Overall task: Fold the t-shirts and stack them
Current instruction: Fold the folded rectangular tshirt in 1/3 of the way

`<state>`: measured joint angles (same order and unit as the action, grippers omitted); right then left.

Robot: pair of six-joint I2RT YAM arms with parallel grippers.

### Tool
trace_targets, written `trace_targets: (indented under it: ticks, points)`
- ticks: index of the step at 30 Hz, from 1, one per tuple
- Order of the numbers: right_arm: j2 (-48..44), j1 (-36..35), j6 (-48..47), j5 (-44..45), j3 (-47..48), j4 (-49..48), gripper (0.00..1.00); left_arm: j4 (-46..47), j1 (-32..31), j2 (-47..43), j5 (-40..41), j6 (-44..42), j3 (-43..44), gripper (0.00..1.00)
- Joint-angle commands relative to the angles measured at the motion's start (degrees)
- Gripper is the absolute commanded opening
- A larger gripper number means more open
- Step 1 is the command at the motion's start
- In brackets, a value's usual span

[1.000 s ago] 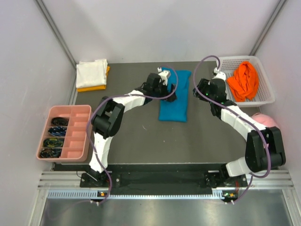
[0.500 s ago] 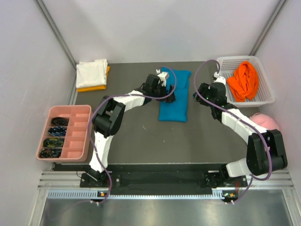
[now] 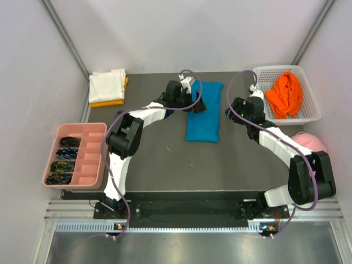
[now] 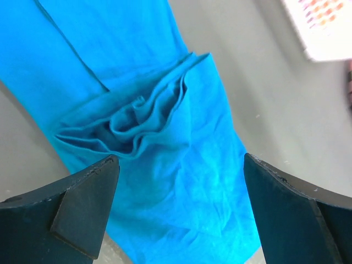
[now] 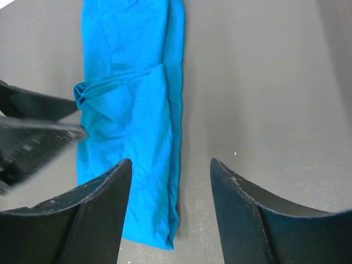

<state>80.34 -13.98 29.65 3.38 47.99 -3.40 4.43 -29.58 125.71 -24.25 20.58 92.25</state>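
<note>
The teal-blue t-shirt point(image 3: 203, 115) lies on the dark table, folded into a long strip, with a bunched fold point(image 4: 144, 118) partway along it. My left gripper point(image 3: 197, 105) hovers over its far-left part, open wide, cloth showing between the fingers point(image 4: 82, 209) but not pinched. My right gripper point(image 3: 231, 111) is open beside the shirt's right edge point(image 5: 175, 165), holding nothing. A white t-shirt point(image 3: 106, 84) rests on a yellow-orange one point(image 3: 108, 103) at the far left corner. A bright orange t-shirt point(image 3: 284, 93) lies crumpled in the white basket point(image 3: 314, 107).
A pink divided tray point(image 3: 92, 157) with small dark items sits at the left edge. A pink cap point(image 3: 312, 141) lies at the right edge, below the basket. Grey walls close in the table on three sides.
My left gripper has moved a little toward the far end of the teal-blue shirt. The right gripper has shifted only slightly. The shirt lies as before.
</note>
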Motion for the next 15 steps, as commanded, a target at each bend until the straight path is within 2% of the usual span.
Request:
trace_targets:
  ticks: [1,5,12,15]
  points:
    - [0.1,0.0,0.1,0.0,0.5,-1.3,0.59,10.1,4.2,-1.4,-7.9,6.7,-0.4,0.99]
    - [-0.2,0.0,-0.1,0.4,0.4,-1.2,0.59,18.1,5.2,-1.2,-14.1,12.5,-3.2,0.99]
    - [0.7,0.0,-0.1,0.4,0.9,-1.1,0.59,23.3,4.9,-1.9,-18.2,17.3,-5.9,0.99]
    - [0.8,0.0,-0.1,0.5,0.7,-1.0,0.59,22.6,3.4,-3.1,-17.3,17.0,-7.8,0.99]
